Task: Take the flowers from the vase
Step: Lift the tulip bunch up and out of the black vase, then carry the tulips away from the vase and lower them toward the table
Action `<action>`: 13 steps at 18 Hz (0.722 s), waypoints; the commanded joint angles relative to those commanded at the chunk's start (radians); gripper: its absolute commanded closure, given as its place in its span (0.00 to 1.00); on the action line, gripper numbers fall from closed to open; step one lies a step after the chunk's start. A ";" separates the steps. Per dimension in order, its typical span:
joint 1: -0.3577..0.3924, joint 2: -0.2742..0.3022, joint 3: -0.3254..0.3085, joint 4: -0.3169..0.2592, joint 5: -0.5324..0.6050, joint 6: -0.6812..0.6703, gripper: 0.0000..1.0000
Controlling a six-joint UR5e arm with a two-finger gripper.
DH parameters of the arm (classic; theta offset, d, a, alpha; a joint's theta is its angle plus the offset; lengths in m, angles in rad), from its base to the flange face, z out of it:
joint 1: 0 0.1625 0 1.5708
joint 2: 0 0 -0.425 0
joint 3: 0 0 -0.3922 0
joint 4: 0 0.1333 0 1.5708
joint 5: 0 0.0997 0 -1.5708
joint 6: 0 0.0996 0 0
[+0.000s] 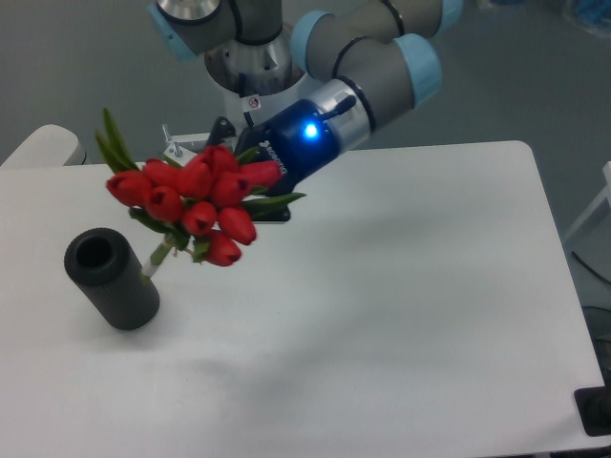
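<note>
The flowers (196,196), a bunch of red tulip buds with green leaves and pale stems, hang tilted in the air above the table. Their stem ends (153,262) point down-left, just right of the vase and outside its mouth. The vase (110,279) is a dark matte cylinder standing on the table at the left, and its round mouth (94,252) is empty. My gripper (246,172) sits behind the buds at the end of the wrist with the blue light (307,132). It is shut on the flowers, and the buds mostly hide its fingers.
The white table (401,315) ends at a right edge and a front edge. A pale rounded object (40,145) sits off the table's back-left corner. A black object (597,410) is at the front-right corner. The robot base (250,67) stands at the back.
</note>
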 joint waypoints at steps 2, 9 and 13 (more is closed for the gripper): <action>0.000 -0.028 0.026 0.002 0.027 0.032 0.85; -0.038 -0.084 0.130 -0.003 0.322 0.057 0.88; -0.061 -0.095 0.149 -0.004 0.481 0.058 0.94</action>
